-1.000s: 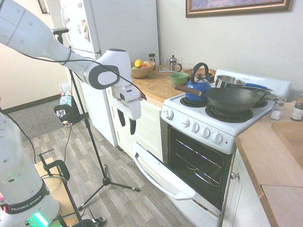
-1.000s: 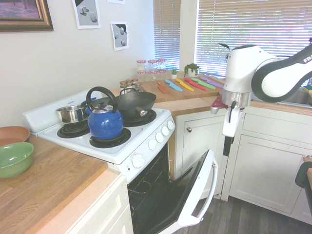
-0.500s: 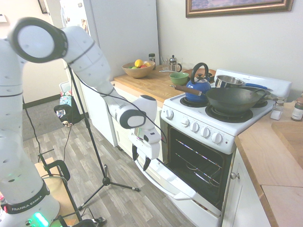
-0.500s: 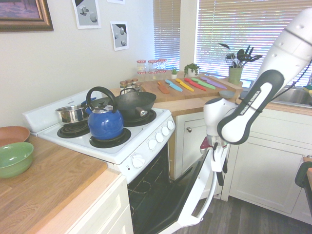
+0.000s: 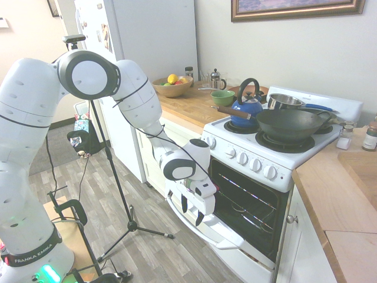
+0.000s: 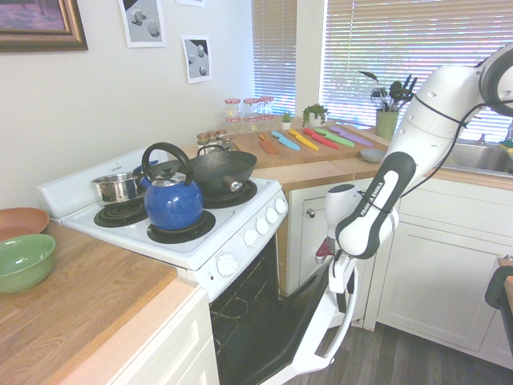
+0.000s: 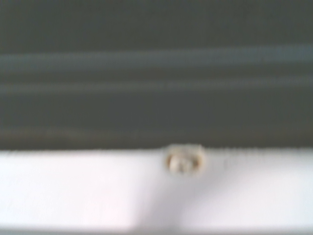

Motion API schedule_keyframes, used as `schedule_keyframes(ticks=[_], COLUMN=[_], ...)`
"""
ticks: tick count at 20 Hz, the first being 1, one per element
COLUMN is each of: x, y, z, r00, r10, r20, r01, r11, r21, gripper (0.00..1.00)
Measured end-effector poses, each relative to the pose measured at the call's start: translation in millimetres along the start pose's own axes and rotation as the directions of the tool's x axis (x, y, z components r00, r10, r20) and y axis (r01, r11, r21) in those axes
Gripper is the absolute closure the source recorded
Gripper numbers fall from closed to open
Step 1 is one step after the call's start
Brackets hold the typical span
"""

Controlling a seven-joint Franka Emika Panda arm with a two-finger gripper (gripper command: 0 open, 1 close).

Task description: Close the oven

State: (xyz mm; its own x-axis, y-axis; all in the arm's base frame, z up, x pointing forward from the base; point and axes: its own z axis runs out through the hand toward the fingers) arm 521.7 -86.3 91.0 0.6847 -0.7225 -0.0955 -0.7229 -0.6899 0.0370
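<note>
Hovering low at the partly dropped oven door (image 5: 216, 231), the pincer (image 5: 192, 213) points downward with its two dark fingers apart and a gap between them. The white range (image 5: 259, 168) stands just beside the pincer, its dark cavity and wire racks (image 5: 246, 201) showing behind the door. Whether the fingertips touch the door or its white bar handle (image 5: 194, 229) cannot be told. From close above, the wrist view catches a blurred band of white edge with a small worn or metallic spot (image 7: 184, 160) on it, next to a dark surface.

Higher than the pincer, the row of white knobs (image 5: 242, 158) runs along the front of the range. Above those, on the black coil burners, sit a blue kettle (image 6: 172, 200) with a black arched handle and a dark wok (image 5: 288, 124); a steel saucepan (image 5: 285, 101) with a blue handle is at the back. Up from the pincer on the wooden countertop (image 5: 194, 108) are a green bowl (image 5: 222, 98) and a wooden fruit bowl (image 5: 172, 89). Past the range, on the far counter, colourful knives (image 6: 320, 138) lie side by side.
</note>
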Motion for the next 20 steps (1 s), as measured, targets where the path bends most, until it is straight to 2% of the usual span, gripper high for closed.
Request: schedule_keyframes(ticks=[4, 11, 20], x=[-3.8, -19.9, -40.9], y=[-14.6, -65.7, -169.7], z=[1.3, -28.1, -87.2], r00=[0.999, 0.985, 0.970], r10=[-0.036, -0.111, -0.110], r20=[-0.034, -0.128, -0.217], r01=[0.038, 0.127, 0.152], r11=[0.998, 0.985, 0.971], r21=[0.058, 0.121, 0.185], gripper=[0.00, 0.00, 0.00])
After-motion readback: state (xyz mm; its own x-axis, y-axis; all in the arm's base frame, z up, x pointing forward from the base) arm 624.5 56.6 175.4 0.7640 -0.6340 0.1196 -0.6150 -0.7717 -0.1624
